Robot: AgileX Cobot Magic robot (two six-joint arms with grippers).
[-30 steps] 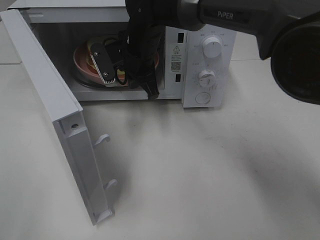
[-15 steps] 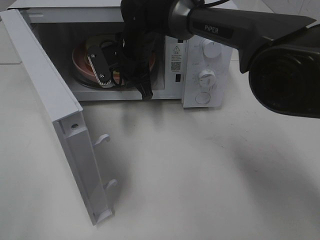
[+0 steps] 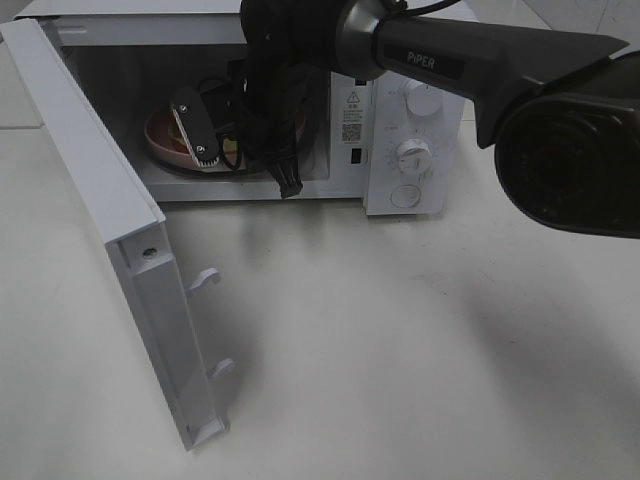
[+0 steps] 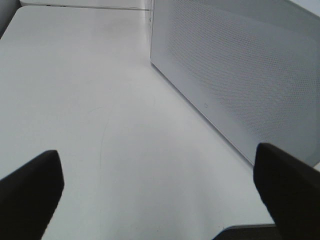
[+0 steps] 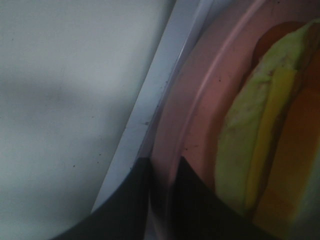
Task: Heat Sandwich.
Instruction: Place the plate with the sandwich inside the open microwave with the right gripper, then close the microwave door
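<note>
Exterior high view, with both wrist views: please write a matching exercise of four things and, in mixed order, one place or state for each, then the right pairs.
1 microwave door
2 pink plate
3 sandwich
4 left gripper

A lying on the plate
B swung open
C open, above the table
D rim between the fingers of the right gripper

Pairs: 1-B, 2-D, 3-A, 4-C

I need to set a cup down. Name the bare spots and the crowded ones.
Bare: the table in front of the microwave, right of its open door; also the table outside the door, by the left gripper. Crowded: the microwave's inside, filled by the plate, the sandwich and the right gripper at the plate's rim.
</note>
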